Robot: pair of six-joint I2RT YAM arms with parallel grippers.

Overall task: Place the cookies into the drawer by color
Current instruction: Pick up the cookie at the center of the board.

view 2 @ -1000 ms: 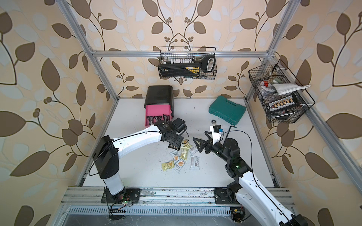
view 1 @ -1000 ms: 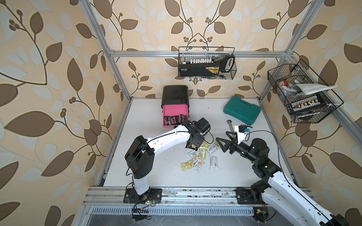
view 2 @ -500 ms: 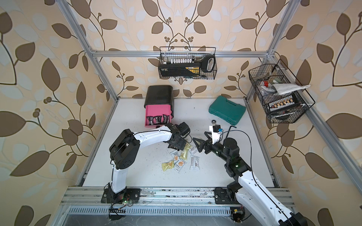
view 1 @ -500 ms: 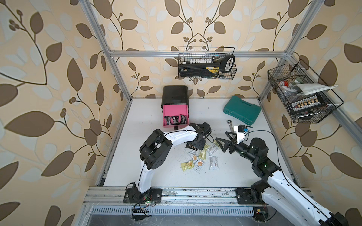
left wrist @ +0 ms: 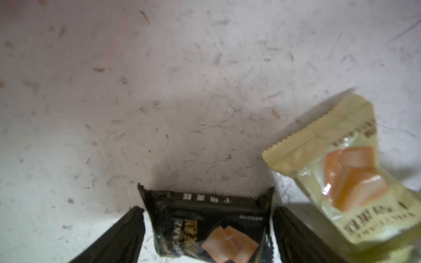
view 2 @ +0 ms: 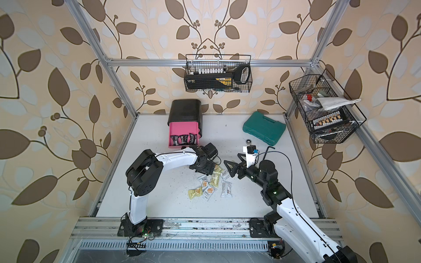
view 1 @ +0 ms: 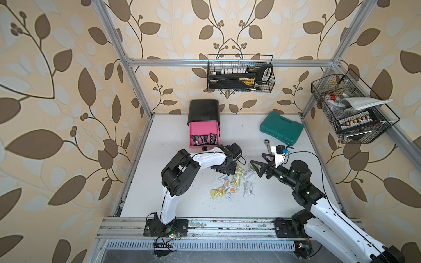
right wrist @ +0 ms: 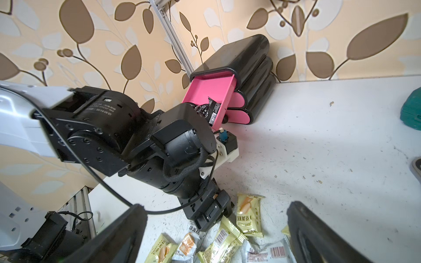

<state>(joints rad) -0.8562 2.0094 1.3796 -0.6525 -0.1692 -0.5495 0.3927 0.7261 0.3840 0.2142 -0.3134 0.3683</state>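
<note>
since left arm quit drawer, jaws straddle black cookie

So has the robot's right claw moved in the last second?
No. The right gripper stays open, at the same gap from the wrench and the cookies.

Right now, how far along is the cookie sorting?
Done: three black packets lie in the open top drawer. In hand: the left gripper straddles a fourth black packet on the table, jaws open, not yet gripping. The right gripper hangs open and empty nearby. Left: the yellow and white packets on the table; the two lower drawers are shut.
</note>
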